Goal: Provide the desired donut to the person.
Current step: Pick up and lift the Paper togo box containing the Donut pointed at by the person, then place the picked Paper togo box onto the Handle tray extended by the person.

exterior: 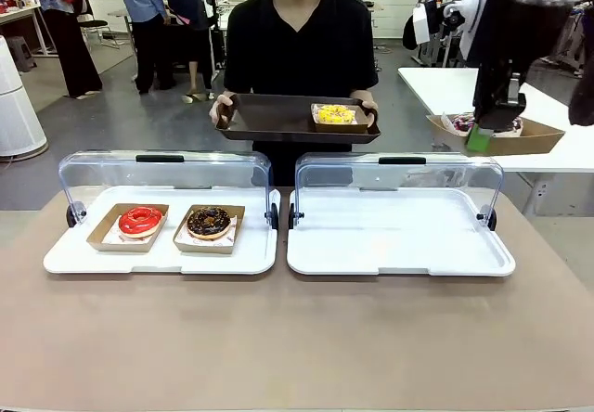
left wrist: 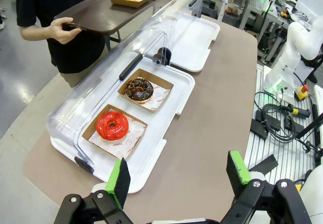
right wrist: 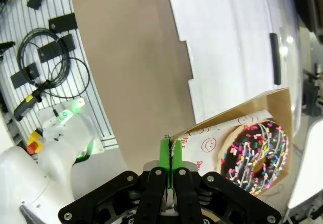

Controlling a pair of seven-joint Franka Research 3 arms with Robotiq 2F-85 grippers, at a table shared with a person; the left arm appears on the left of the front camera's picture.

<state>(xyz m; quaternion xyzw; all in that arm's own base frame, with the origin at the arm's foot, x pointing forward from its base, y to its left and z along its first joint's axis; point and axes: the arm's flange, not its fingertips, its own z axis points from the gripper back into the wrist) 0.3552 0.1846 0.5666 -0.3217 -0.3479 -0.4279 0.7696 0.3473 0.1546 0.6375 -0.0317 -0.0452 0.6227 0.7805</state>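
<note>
High at the right, my right gripper (exterior: 481, 138) is shut on the edge of a cardboard tray (exterior: 538, 136) that carries a chocolate donut with coloured sprinkles (right wrist: 255, 156). In the right wrist view, the right gripper (right wrist: 169, 153) pinches that cardboard tray (right wrist: 252, 113) at its corner. The person (exterior: 297, 41) stands at the far side holding a brown serving tray (exterior: 269, 120) with a yellow donut (exterior: 336, 114) in its own cardboard tray. My left gripper (left wrist: 179, 176) hangs open over the table's near left, holding nothing.
The left display case (exterior: 158, 259) holds a red donut (exterior: 140, 220) and a chocolate donut (exterior: 209, 222), lid (exterior: 158, 175) raised. The right display case (exterior: 399, 245) holds nothing under its raised lid. A white table (exterior: 436, 87) stands behind on the right.
</note>
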